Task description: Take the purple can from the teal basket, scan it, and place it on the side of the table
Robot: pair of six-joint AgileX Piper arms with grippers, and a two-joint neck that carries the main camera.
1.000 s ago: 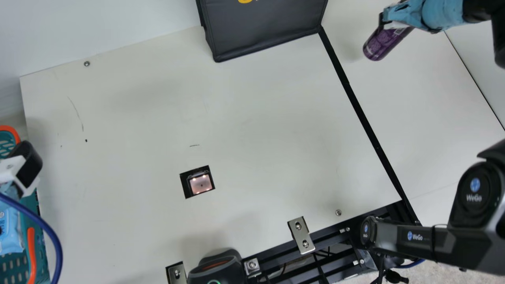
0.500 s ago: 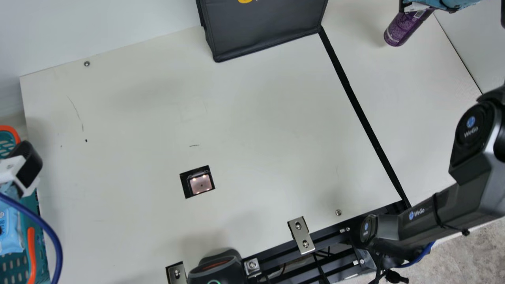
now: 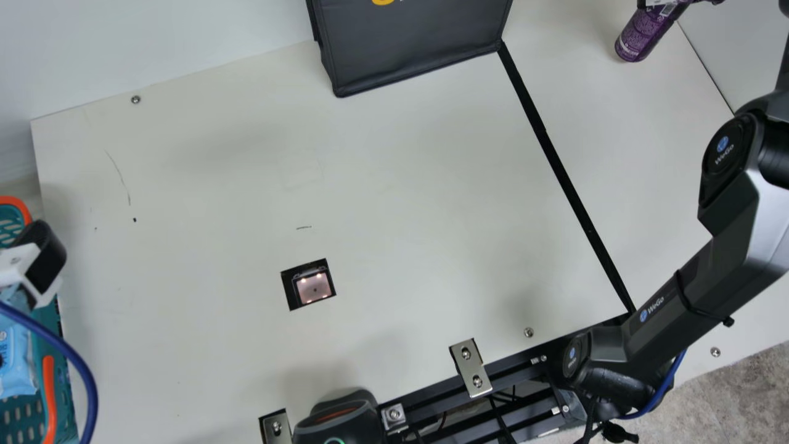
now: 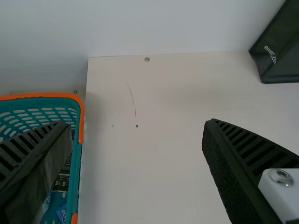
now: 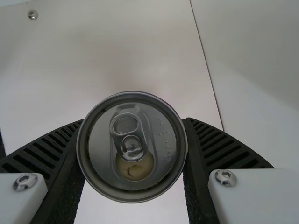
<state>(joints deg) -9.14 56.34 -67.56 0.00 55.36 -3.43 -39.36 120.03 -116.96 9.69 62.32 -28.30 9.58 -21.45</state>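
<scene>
Purple can (image 3: 644,40), top cut off in main view, clamped between jaws of right gripper (image 3: 644,3) over right side of worktop (image 3: 616,154); partly cropped left gripper (image 3: 20,265), jaws apart near teal basket (image 4: 74,177)

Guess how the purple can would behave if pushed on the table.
On its side, the can would probably roll, since its body is round. Standing, it might tip from a high push, being taller than wide. Its metal looks smooth, perhaps slippery, but the right claw grips it from both sides.
</scene>
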